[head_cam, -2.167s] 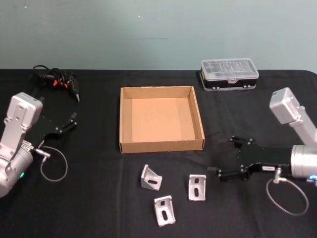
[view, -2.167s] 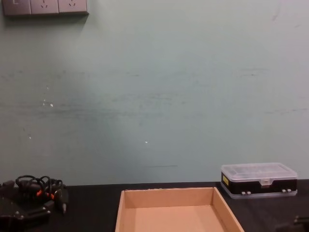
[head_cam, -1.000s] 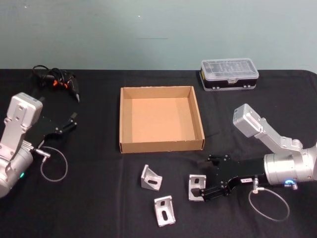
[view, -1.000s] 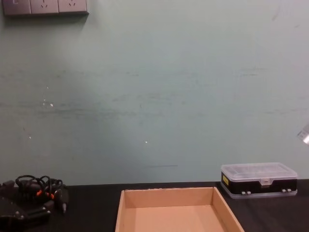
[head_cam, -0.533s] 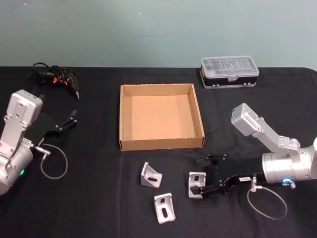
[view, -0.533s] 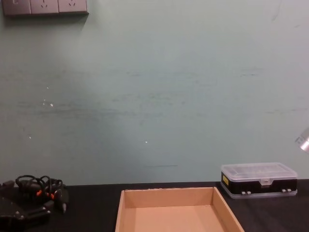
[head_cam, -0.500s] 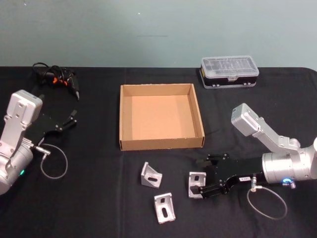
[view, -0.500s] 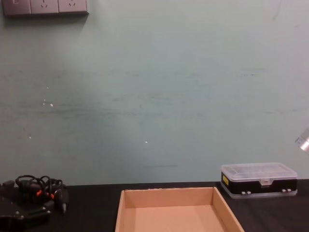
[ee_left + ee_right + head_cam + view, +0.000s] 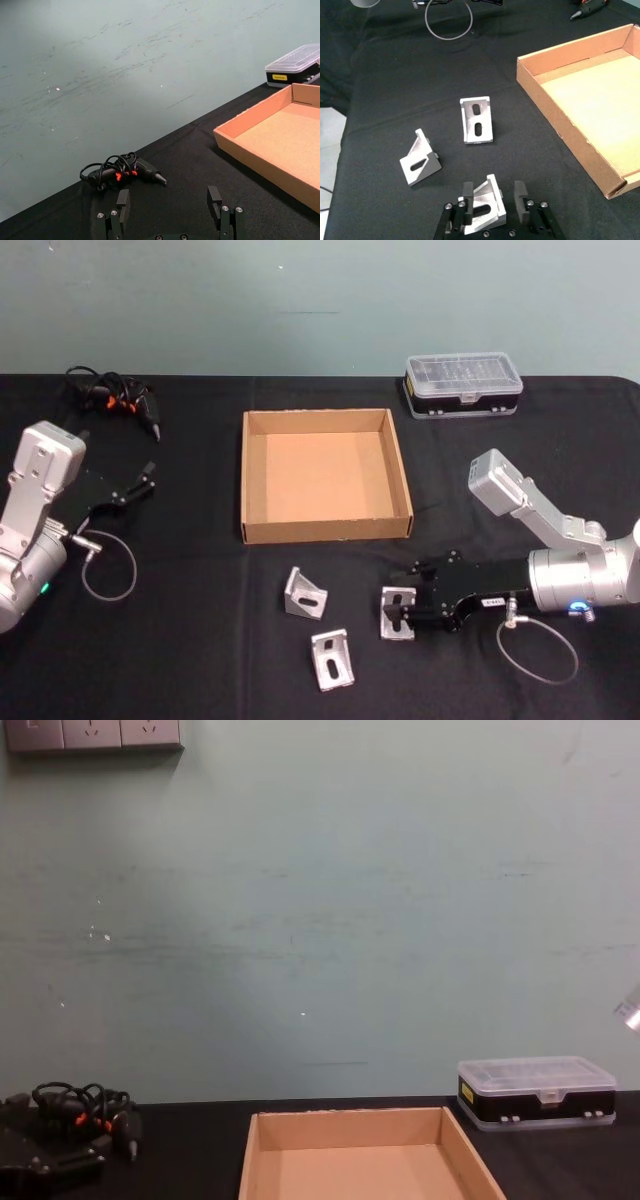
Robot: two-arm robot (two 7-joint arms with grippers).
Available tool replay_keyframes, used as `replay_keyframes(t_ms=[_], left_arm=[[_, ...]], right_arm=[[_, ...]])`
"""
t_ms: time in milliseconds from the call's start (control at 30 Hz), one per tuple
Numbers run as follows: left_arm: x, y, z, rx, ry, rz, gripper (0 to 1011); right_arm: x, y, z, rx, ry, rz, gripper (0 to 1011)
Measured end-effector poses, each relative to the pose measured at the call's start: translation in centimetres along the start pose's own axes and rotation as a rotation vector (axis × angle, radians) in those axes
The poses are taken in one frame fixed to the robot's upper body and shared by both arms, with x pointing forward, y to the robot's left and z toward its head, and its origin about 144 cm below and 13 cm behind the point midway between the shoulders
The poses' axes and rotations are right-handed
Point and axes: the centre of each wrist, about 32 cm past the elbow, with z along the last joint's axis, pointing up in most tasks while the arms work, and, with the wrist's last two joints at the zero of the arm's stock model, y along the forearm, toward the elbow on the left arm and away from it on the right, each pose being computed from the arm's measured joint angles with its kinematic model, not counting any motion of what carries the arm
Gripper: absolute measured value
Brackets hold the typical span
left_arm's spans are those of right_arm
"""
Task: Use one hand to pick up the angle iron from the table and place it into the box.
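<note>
The angle iron [image 9: 397,612] is looking like a shiny grey bent plate, with a long hole running up and down the frame. It is lying on the black table [image 9: 200,640], in the lower middle of the head view, below the box [image 9: 325,532]. The right hand [image 9: 408,614] is sitting around it, fingers narrow but not squeezing yet. The left hand [image 9: 148,481] is resting far left, fingers wide. The box is showing a bare brown floor.

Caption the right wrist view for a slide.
Right gripper open around the nearest angle iron; second angle iron and third angle iron beyond, cardboard box alongside.
</note>
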Motion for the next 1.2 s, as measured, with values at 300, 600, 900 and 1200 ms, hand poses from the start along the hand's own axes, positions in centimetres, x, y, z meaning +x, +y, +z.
replay_keyframes(t_ms=[300, 600, 900, 1200], left_arm=[[0.0, 0.0, 0.0, 0.0, 0.0, 0.0, 1011], [0.0, 0.0, 0.0, 0.0, 0.0, 0.0, 1011], [0.0, 0.0, 0.0, 0.0, 0.0, 0.0, 1011], [0.0, 0.0, 0.0, 0.0, 0.0, 0.0, 1011]], right_arm=[[0.0, 0.1, -0.2, 0.006, 0.001, 0.008, 246], [-0.1, 0.3, -0.2, 0.01, 0.003, 0.015, 80], [-0.4, -0.5, 1.1, 0.046, -0.03, -0.019, 80], [-0.3, -1.6, 3.1, 0.169, -0.065, -0.193, 81]])
